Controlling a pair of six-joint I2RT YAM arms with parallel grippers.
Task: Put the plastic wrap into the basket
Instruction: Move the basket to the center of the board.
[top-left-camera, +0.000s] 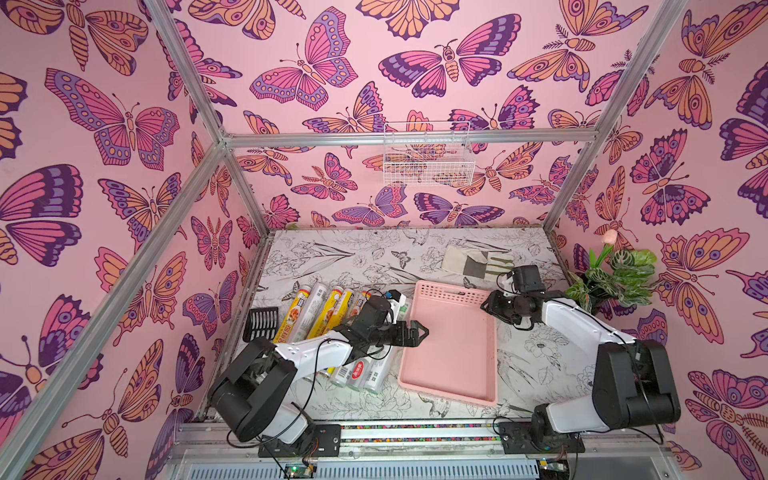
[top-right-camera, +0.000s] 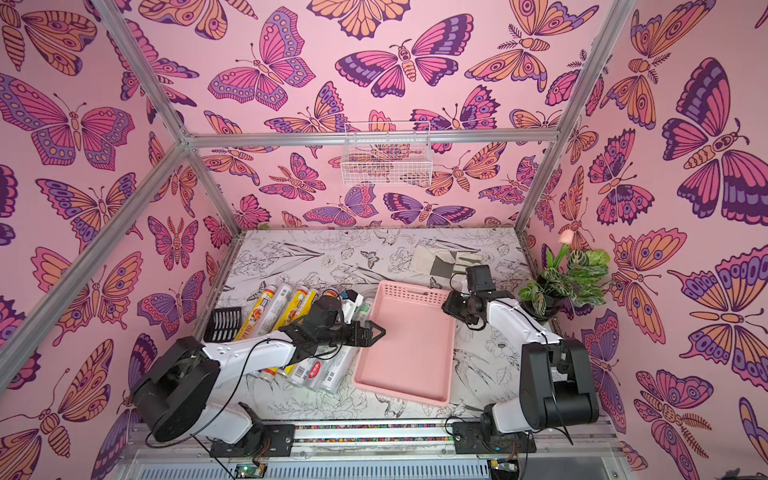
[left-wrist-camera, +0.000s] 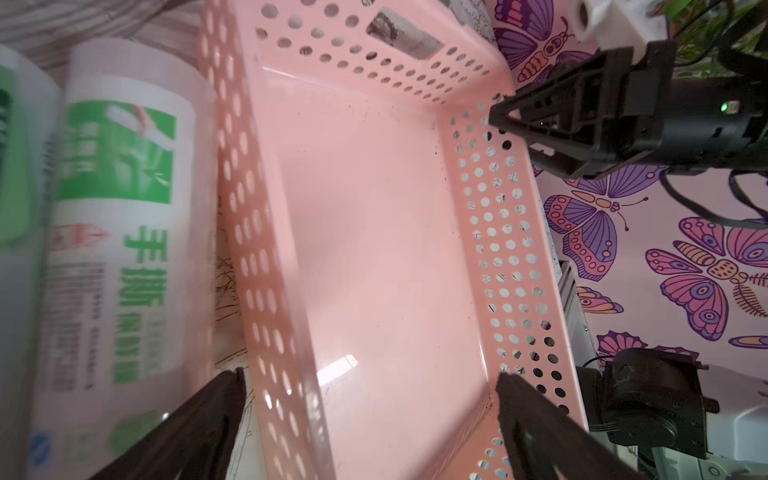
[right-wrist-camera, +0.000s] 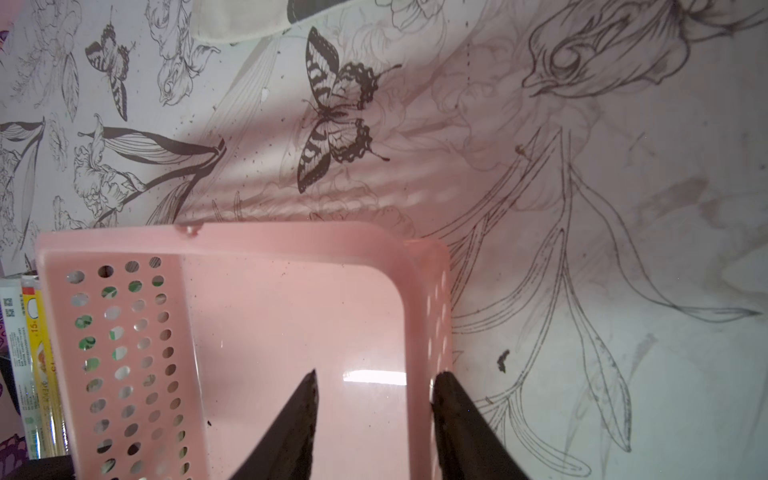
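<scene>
Two containers are in view. One is a shallow pink basket (top-left-camera: 453, 361) with small holes in its walls, lying flat on the table right of centre; its smooth floor shows whole. The second is a white wire basket (top-left-camera: 428, 156) hanging on the back wall from a metal frame rail (top-left-camera: 519, 135), with wallpaper showing through its mesh.

The plastic wrap rolls (top-left-camera: 316, 309) lie side by side on the table just left of the pink basket, outside it. Some are yellow with food pictures, others whitish with green print. A black slotted scoop (top-left-camera: 262, 324) sits at their left.

The left gripper (top-left-camera: 419, 332) hovers over the basket's left edge with its jaws spread wide, holding nothing. The right gripper (right-wrist-camera: 374, 395) straddles the basket's right wall near the far corner, one finger inside and one outside.

The table (top-left-camera: 332, 257) is white with black line drawings of flowers, birds and butterflies. A beige cloth (top-left-camera: 469, 262) lies at the back, and a potted plant (top-left-camera: 623, 274) with a pink flower stands at the right edge. Pink butterfly wallpaper (top-left-camera: 124, 124) covers the walls.
</scene>
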